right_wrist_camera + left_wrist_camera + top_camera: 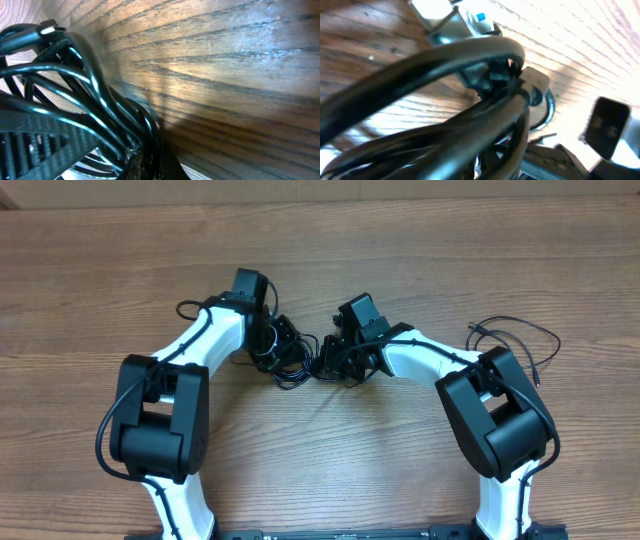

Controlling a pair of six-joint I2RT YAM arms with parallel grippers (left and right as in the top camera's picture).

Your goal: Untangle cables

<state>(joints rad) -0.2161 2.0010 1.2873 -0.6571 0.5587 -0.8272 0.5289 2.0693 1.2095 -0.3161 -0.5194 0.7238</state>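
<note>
**Cinch risk**

L gripper (272, 340) & R gripper (338, 358) both buried in bundle (300, 366), centre of table (420, 260). Both shut; can't tell what's held. One cable (520, 335) lies loose far right. Risk: pulling apart w/ strands crossed cinches bundle tighter.

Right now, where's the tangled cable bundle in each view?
Overhead: the cable bundle sits at the centre of the picture.
Left wrist: the bundle runs from lower left to centre, close up and blurred.
Right wrist: the bundle takes up the left half as glossy loops.
Shared landmark: the wooden table, whose grain lies behind the bundle in every view.
</note>
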